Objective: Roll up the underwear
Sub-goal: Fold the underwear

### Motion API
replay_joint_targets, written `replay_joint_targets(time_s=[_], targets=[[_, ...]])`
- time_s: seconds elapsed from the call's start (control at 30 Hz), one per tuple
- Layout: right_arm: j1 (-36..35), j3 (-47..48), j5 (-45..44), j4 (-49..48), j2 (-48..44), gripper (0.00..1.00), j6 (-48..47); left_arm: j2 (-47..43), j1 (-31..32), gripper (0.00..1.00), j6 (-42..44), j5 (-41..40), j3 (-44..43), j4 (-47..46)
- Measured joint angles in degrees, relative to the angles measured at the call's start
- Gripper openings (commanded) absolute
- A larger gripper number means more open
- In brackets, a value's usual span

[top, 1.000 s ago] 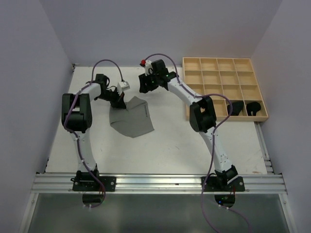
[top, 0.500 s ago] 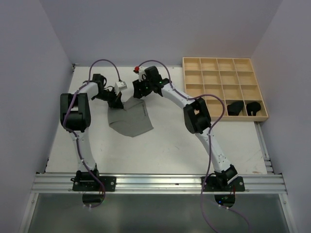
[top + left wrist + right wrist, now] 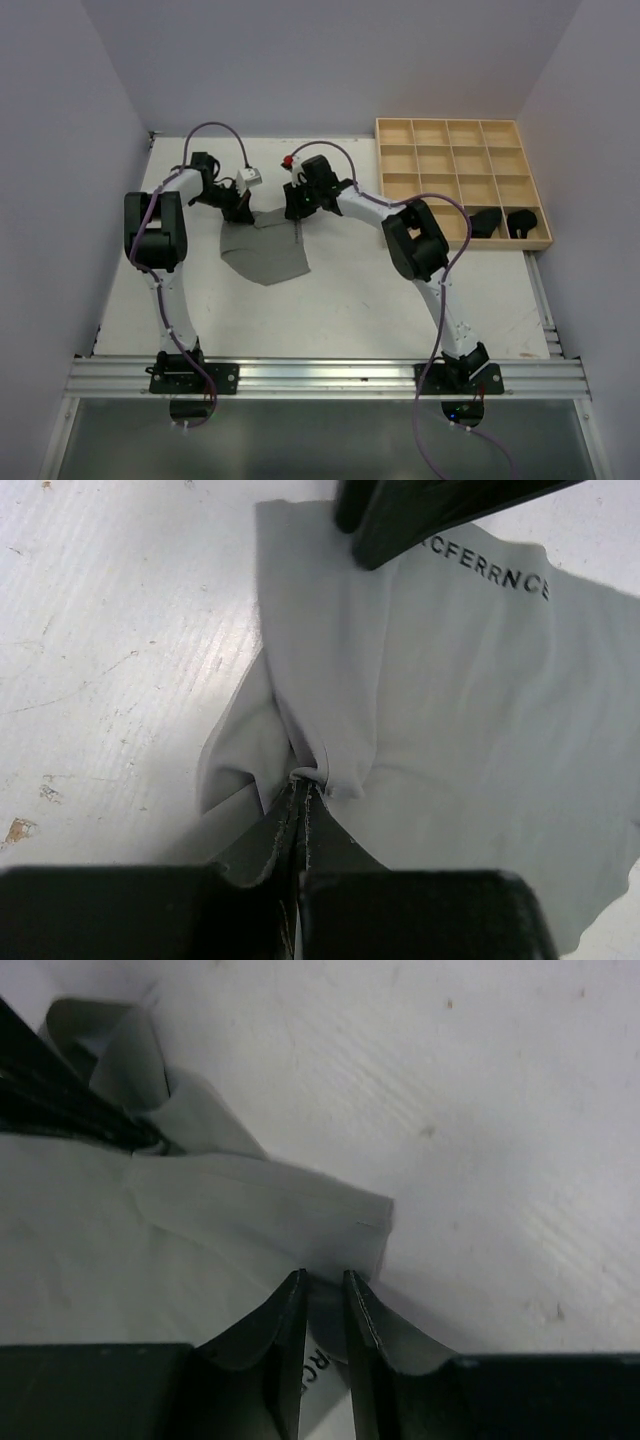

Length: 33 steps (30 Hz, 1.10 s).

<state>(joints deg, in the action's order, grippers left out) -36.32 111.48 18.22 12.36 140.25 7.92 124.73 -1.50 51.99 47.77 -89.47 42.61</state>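
at the near edge of the table [image 3: 360, 300], the two arm bases are seen bolted to a metal rail [image 3: 320, 376]. further in, left of centre, the grey underwear [image 3: 262, 256] is spread mostly flat on the white surface, with its near edge rounded and its far edge lifted into folds.

that far edge is held at one point. at its far left corner, the left gripper [image 3: 301, 798] is pressed together on a bunched fold of the cloth, and no gap is visible between its fingers [image 3: 322, 832]. just to the right, the right gripper [image 3: 325, 1295] is closed to a narrow slit, and the waistband edge of the grey underwear is inside it, not yet pinched. black lettering [image 3: 487, 573] is printed along that waistband. the two grippers are set near each other, and each is caught in the other's wrist view.

at the far right, well apart from the cloth, a wooden grid tray [image 3: 448, 121] is placed. in the two rightmost compartments of its near row, a black underwear piece [image 3: 485, 222] and a second black underwear piece [image 3: 521, 221] are seen, one to each compartment.
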Motion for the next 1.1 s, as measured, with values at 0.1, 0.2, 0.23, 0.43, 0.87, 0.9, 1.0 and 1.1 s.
replay_joint_targets(time_s=[0.1, 0.2, 0.23, 0.43, 0.87, 0.9, 1.0, 1.1], targets=[[-0.1, -8.7, -0.7, -2.3, -5.2, 0.26, 1.6, 0.0, 0.1, 0.0, 1.0, 0.2, 0.0, 0.7], [-0.5, -14.8, -0.8, -3.4, -9.2, 0.34, 2.8, 0.0, 0.4, 0.0, 2.6, 0.8, 0.0, 2.0], [-0.8, -16.0, -0.9, -3.3, -10.1, 0.36, 3.1, 0.0, 0.5, 0.0, 3.2, 1.0, 0.0, 2.4], [-1.6, -13.6, -4.0, -1.2, -10.8, 0.48, 2.4, 0.0, 0.8, 0.0, 4.9, 1.5, 0.0, 4.2], [-0.7, -0.4, -8.1, 3.1, -4.9, 0.5, -1.8, 0.3, 0.8, 0.0, 5.7, 1.8, -0.7, 5.9], [-0.7, -0.4, -8.1, 3.7, -4.5, 0.5, -2.0, 0.5, 0.8, 0.0, 5.7, 1.8, -0.8, 5.9], [-0.7, -2.1, -7.8, 4.8, -4.1, 0.5, -2.3, 0.8, 0.8, 0.0, 5.7, 2.0, -1.1, 6.0], [-0.9, -3.4, -7.3, 4.9, -4.1, 0.49, -2.7, 1.0, 0.8, 0.0, 5.6, 2.3, -1.5, 6.1]])
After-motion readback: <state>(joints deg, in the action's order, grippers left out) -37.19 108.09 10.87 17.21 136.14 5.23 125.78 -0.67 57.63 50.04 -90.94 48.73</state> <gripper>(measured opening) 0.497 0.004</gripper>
